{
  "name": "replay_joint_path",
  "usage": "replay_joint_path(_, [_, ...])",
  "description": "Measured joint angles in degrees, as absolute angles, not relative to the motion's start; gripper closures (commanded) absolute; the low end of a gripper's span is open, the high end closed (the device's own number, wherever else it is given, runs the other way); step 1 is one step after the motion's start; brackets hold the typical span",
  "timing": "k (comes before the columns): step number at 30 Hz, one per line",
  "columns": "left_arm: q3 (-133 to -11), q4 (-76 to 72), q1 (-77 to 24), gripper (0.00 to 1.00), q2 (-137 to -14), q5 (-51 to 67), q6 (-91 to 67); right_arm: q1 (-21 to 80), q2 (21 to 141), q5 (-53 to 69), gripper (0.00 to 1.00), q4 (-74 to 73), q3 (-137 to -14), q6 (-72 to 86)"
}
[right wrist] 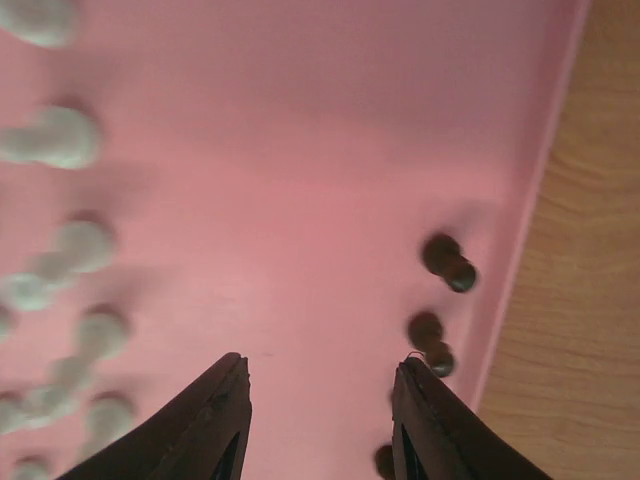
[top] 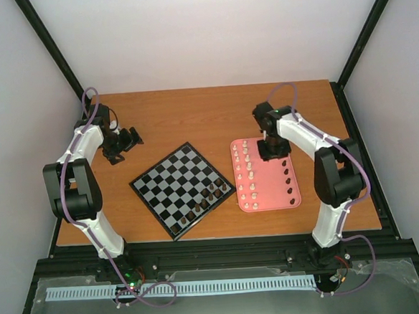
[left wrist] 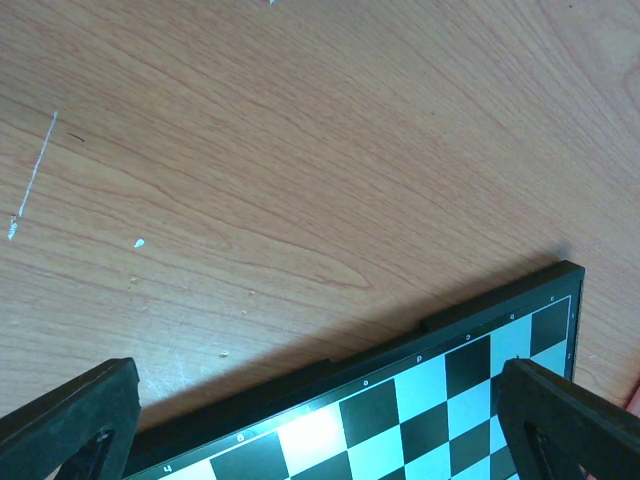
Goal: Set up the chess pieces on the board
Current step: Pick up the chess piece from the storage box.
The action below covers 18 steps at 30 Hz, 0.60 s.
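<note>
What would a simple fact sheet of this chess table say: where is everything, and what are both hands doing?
Board: checkerboard lying diagonally on the wooden table
On board: a few dark pieces near its right corner
Pink tray: right of the board, apart
In tray: cream pieces on the left, other dark pieces along the right edge
Left hand: open, empty, over bare table beside the board
Right hand: open, empty, above the tray near its dark pieces

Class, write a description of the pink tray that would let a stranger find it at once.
Start at the wooden table and find the checkered board near its middle. Just right of it, under the right claw, lies the tray. It alone is pink with rounded corners, holding cream pieces on its left and dark pieces along its right.
</note>
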<state>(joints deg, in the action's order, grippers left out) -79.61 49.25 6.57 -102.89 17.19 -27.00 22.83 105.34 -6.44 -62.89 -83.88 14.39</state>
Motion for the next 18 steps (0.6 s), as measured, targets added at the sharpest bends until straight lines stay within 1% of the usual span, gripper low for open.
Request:
replay_joint_path(3, [-79.61, 49.25, 6.57, 0.0, -102.89, 17.19, -26.98, 18.57, 105.14, -6.59, 0.6, -61.63, -79.55, 13.98])
replay_joint_path(5, [-79.61, 49.28, 6.57, 0.0, -102.89, 17.19, -26.98, 17.43, 105.14, -6.7, 0.6, -60.71, -78.22, 13.5])
replay_joint_path(18, [-79.64, 49.3, 6.39, 0.0, -102.89, 17.19, -26.98, 11.29, 105.8, -7.33, 0.61, -55.88, -76.64, 10.24])
